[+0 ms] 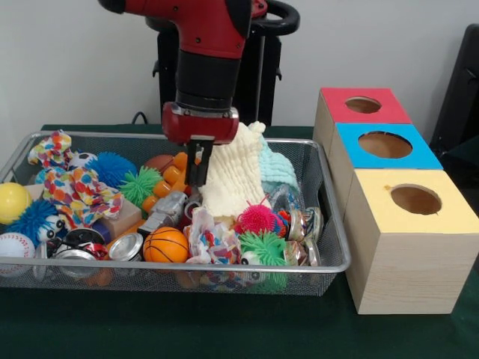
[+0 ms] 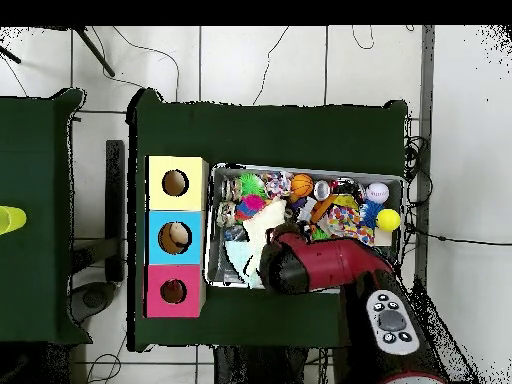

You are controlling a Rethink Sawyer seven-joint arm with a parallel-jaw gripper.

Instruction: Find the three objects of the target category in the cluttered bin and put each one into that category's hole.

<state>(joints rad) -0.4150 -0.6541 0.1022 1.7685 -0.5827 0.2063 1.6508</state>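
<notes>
The wire mesh bin (image 1: 329, 224) is heaped with toys, and it also shows in the overhead view (image 2: 310, 170). My gripper (image 1: 198, 173) reaches down into the bin's middle, between the orange studded block (image 1: 168, 179) and a pale yellow waffle cloth (image 1: 233, 176). Whether it holds anything is hidden by the clutter. In the overhead view the red arm (image 2: 320, 268) covers the gripper. No orange tiger or pale yellow animal toy shows. The red-topped box's hole (image 1: 363, 105) is at the far end of the box row; it also shows in the overhead view (image 2: 173, 291).
Blue-topped (image 1: 385, 144) and yellow-topped (image 1: 415, 199) boxes stand nearer the camera. The bin holds spiky balls (image 1: 258, 219), a small basketball (image 1: 165, 244), a baseball (image 1: 13, 245), a yellow ball (image 1: 13, 200), tins (image 1: 126, 247), a spotted fabric toy (image 1: 75, 191) and a light blue cloth (image 1: 275, 168).
</notes>
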